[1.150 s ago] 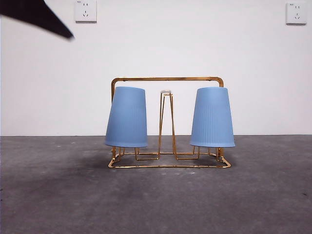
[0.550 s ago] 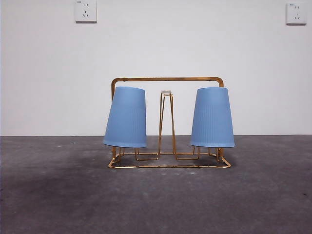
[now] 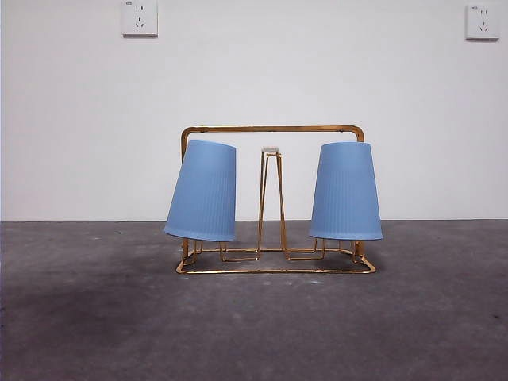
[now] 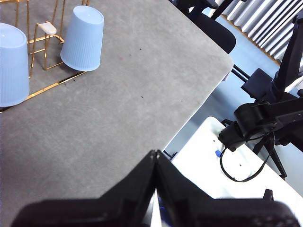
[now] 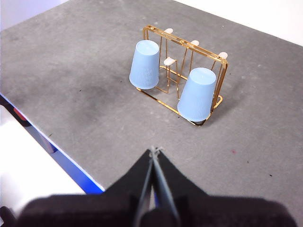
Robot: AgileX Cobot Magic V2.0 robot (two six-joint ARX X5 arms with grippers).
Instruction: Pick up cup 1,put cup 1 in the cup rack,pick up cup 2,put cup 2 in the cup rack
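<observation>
Two blue cups (image 3: 202, 191) (image 3: 345, 191) hang upturned on one gold cup rack (image 3: 273, 128); two wall sockets (image 3: 140, 17) (image 3: 482, 21) behind.

A grey table (image 3: 254, 325) meets a white wall (image 3: 254, 71) bearing two power sockets (image 3: 140, 17).

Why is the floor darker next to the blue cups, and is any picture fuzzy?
Front view: a soft shadow darkens the grey table on one side of the gold rack; the cups look sharp. Right wrist view: the shadow falls beside the rack. Both wrist views: the black grippers near the camera look blurry.
</observation>
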